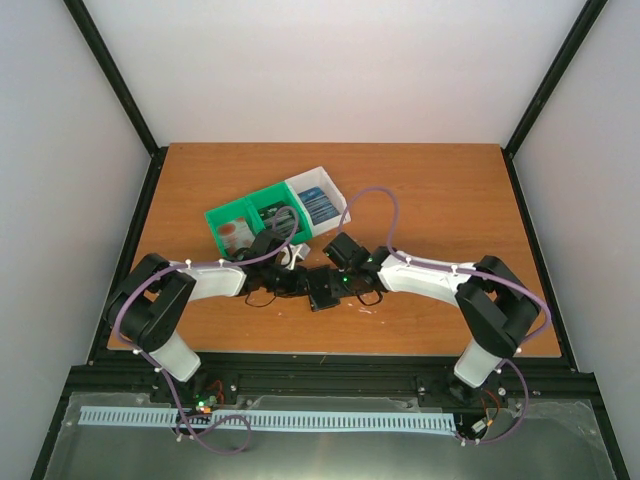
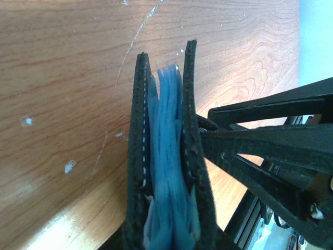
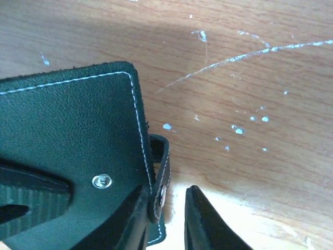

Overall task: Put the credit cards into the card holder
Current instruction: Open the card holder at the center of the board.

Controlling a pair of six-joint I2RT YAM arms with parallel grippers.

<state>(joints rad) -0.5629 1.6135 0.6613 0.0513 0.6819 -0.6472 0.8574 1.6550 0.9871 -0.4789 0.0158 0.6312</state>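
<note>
Fingers (image 3: 200,221) of the right gripper (image 3: 167,191) spread astride the snap tab (image 3: 159,179) of the card holder (image 3: 67,130), pinched by the left gripper (image 1: 303,283); credit cards (image 1: 318,205) lie in the green bin (image 1: 222,215), apparently none sleeved yet

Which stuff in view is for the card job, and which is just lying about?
Job:
card holder
blue credit cards
pinkish card

Just there:
green and white bin, only storing those cards
purple cables
</note>
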